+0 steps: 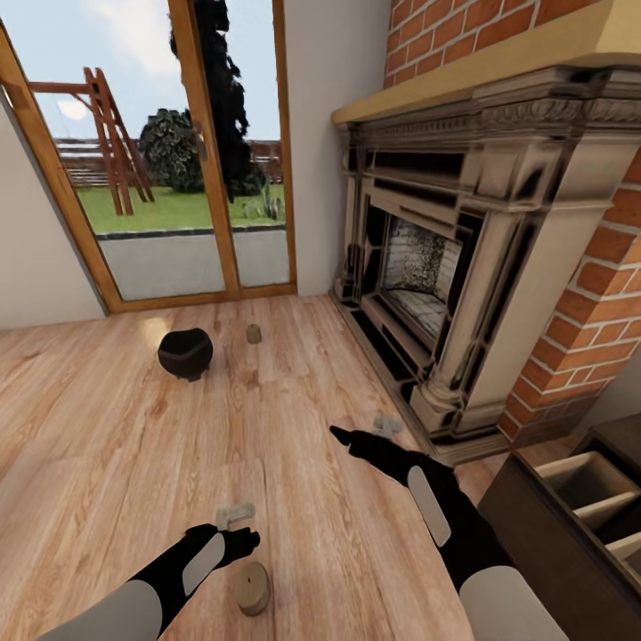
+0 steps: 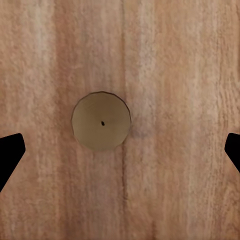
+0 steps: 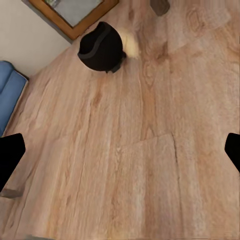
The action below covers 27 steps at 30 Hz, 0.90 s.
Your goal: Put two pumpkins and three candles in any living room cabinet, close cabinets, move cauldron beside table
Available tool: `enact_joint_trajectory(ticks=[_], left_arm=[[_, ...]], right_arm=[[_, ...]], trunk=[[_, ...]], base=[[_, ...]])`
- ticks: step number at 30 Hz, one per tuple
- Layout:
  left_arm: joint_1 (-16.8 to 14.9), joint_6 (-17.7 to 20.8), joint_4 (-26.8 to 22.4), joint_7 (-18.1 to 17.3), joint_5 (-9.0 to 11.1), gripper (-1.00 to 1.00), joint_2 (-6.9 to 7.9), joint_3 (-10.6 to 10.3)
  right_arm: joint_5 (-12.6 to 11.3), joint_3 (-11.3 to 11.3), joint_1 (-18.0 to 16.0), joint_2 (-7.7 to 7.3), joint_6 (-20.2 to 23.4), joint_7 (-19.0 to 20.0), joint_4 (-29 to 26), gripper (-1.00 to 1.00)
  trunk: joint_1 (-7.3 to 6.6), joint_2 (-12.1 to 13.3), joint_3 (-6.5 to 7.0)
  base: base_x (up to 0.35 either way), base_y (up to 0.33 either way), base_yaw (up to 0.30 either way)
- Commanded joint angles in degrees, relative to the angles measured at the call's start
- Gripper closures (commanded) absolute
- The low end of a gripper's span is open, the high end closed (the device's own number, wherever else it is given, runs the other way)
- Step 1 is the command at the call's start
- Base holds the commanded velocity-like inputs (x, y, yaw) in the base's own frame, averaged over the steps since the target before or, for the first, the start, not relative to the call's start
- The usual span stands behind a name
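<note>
Two arms reach forward over a pale wood floor (image 1: 116,427) in the head view. The left gripper (image 1: 242,540) hangs just above a short tan candle (image 1: 253,588) standing on the boards; the right gripper (image 1: 352,438) is held out ahead, well apart from it. Farther off sits the black cauldron (image 1: 185,352), with a second small candle (image 1: 254,334) near it, both in front of the glass door (image 1: 160,151). A stone fireplace (image 1: 463,258) in a brick wall stands on the right, and the dark cabinet (image 1: 570,525) at the lower right has drawers pulled open, pale inside.

Looking along the left wrist, the candle (image 2: 101,121) is seen from straight above, a round top with a dark wick dot, and the two black fingertips (image 2: 10,152) stand wide apart at the frame's edges, holding nothing.

Along the right wrist, the cauldron (image 3: 101,46) rests on the floor beside the door frame, and the fingertips (image 3: 11,155) are likewise spread wide and empty.
</note>
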Motion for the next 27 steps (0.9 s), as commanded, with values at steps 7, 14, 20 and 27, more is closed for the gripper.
enact_joint_trajectory(ticks=[7,14,20,27], left_arm=[[0.08,0.57,0.34,0.09,0.06,-1.0,-0.99,-0.05],[0.06,0.62,2.12,0.09,0.08,-1.0,-1.27,0.05],[0.07,0.3,2.22,0.09,0.08,-1.0,-1.26,0.03],[0.08,0.22,2.26,0.09,0.08,-1.0,-1.25,0.11]], right_arm=[[-0.99,-0.04,-0.02,-0.32,-0.08,0.04,1.33,-1.0],[-1.07,-0.08,-0.01,-0.34,-0.08,0.28,1.24,-1.0],[-1.09,-0.16,-0.03,-0.34,-0.06,0.29,1.09,-1.0],[-1.09,-0.17,-0.02,-0.33,0.01,0.29,0.98,-1.0]], trunk=[[1.54,-2.82,-1.26],[3.08,-5.63,-2.52],[4.4,-8.04,-3.59],[5.94,-10.84,-4.85]], base=[[0.0,0.0,0.0],[0.0,0.0,0.0],[0.0,0.0,0.0],[0.0,0.0,0.0]])
